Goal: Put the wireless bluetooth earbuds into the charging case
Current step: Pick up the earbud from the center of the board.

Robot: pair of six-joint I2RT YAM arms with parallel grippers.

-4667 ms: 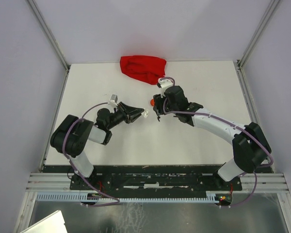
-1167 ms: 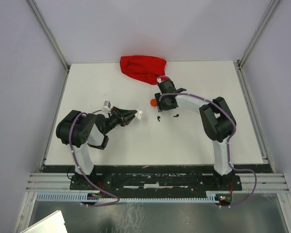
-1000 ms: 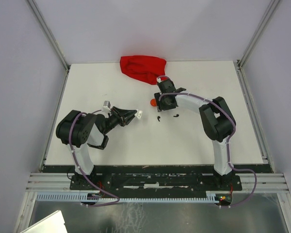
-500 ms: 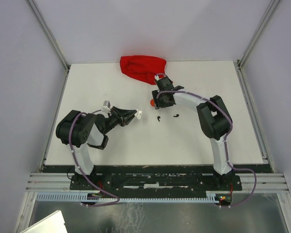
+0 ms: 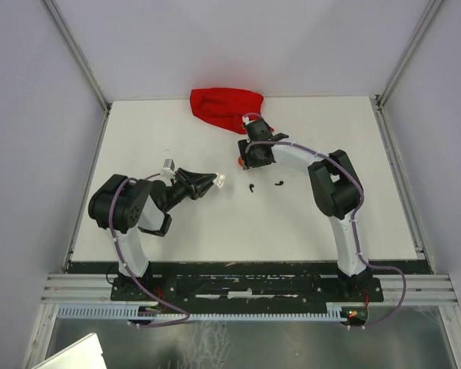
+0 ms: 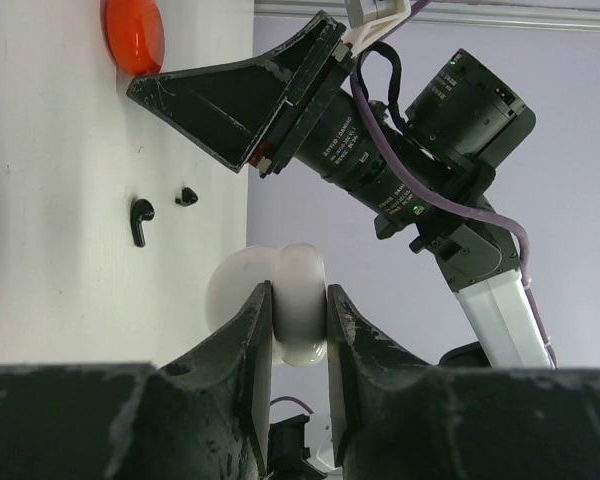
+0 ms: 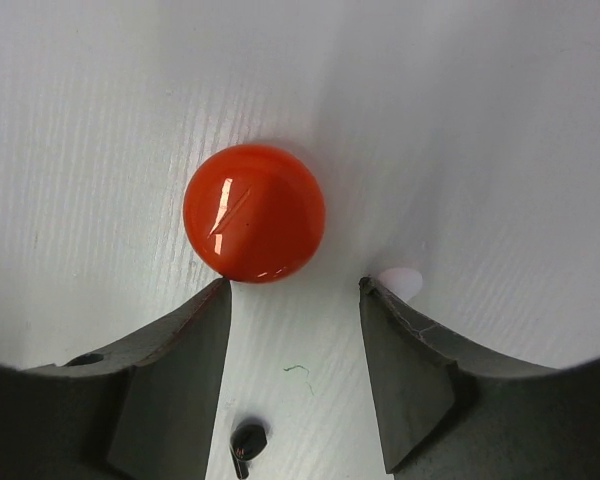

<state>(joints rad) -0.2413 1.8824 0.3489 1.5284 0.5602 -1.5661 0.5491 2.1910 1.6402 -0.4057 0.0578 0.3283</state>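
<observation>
Left gripper (image 6: 300, 294) is clamped tight on a white round case (image 6: 280, 268). Right gripper (image 7: 292, 290) is spread wide with nothing in it, and the orange-red case (image 7: 254, 227) sits just past its fingertips. The top view shows the 2 black earbuds (image 5: 250, 187) only as specks. The left wrist view shows their comma shape, loose on the table (image 5: 177, 223), outside both cases.
</observation>
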